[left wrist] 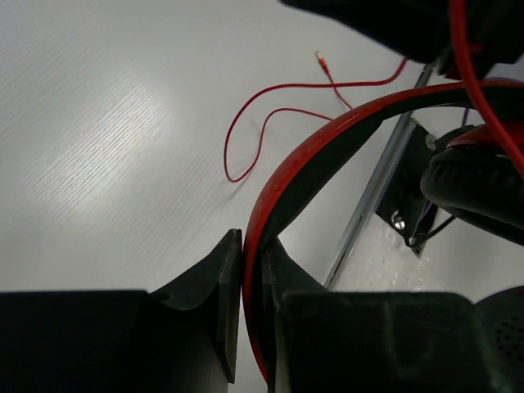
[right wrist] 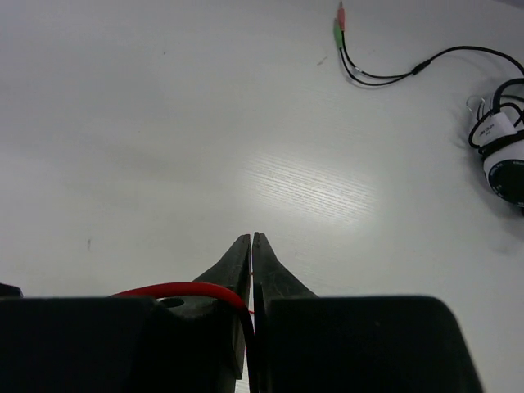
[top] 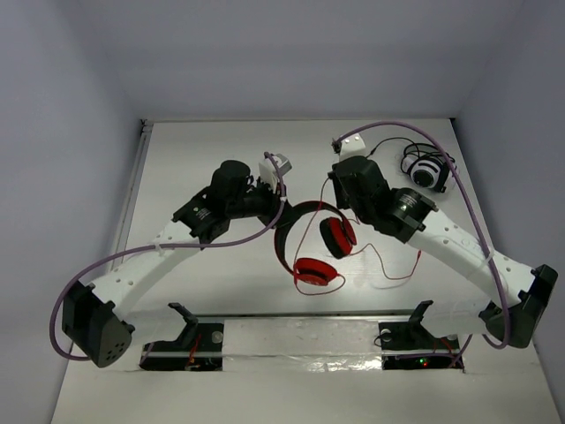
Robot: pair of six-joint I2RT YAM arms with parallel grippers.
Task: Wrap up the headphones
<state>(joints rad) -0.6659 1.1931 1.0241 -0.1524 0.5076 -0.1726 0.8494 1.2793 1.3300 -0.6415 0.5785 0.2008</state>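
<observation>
The red headphones [top: 316,265] hang between the arms above the table, with one earcup [top: 337,237] above the other. My left gripper [top: 282,209] is shut on the red-and-black headband [left wrist: 327,139], which runs up between its jaws [left wrist: 243,246]. The thin red cable [top: 388,276] trails right over the table and loops in the left wrist view [left wrist: 246,123]. My right gripper [top: 334,174] is shut on a stretch of the red cable [right wrist: 180,288], which passes over one finger and in between the closed jaws [right wrist: 252,237].
Smaller white and black headphones [top: 428,172] with a dark cable lie at the back right, also in the right wrist view [right wrist: 503,155]; their plugs [right wrist: 339,24] lie beside them. Black arm mounts [top: 190,329] [top: 406,334] stand at the near edge.
</observation>
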